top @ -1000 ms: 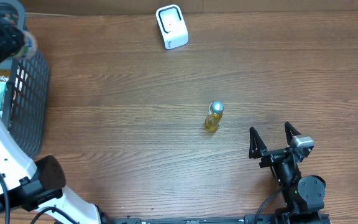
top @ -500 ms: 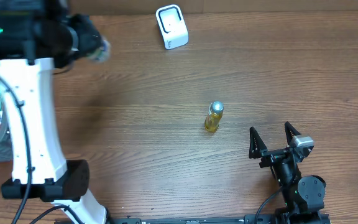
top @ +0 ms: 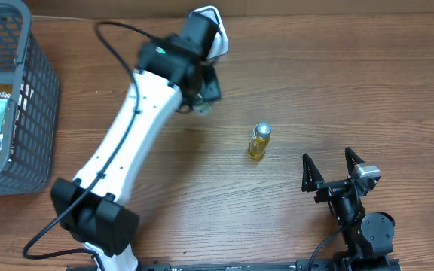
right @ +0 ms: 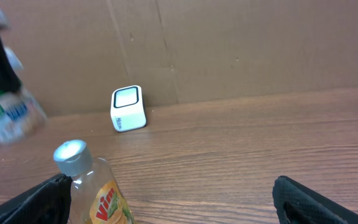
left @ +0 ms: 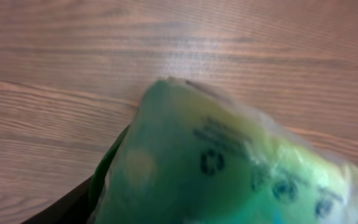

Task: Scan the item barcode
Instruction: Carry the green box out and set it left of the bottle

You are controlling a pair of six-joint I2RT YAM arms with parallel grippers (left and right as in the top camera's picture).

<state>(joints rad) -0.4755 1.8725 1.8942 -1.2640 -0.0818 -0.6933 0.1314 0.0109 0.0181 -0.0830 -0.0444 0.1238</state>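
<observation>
Leaving the basket (top: 40,98), the left gripper (top: 203,92) is clamping a green packet (left: 229,168), nearing the scanner (right: 128,109) ahead of its jaws. Setting the packet down is likely coming next; the right gripper (top: 327,156) is idling, jaws wide apart.

the overhead camera looks straight down from high above and takes in the whole counter (top: 292,83), from the basket (top: 29,98) at the left edge to the white scanner (top: 208,31) at the far edge and the right pincer (top: 326,154) near the front. the left wrist camera points down at the counter from some way above; a blurred green packet (left: 229,168) fills most of its picture, with only wood grain behind. the right wrist camera sits some way above the counter, and faces level toward the cardboard wall (right: 241,43) at the back, its own fingertips (right: 294,196) in the lower corners. with the overhead it shares the scanner, the bottle (right: 98,196) and the green packet.
</observation>
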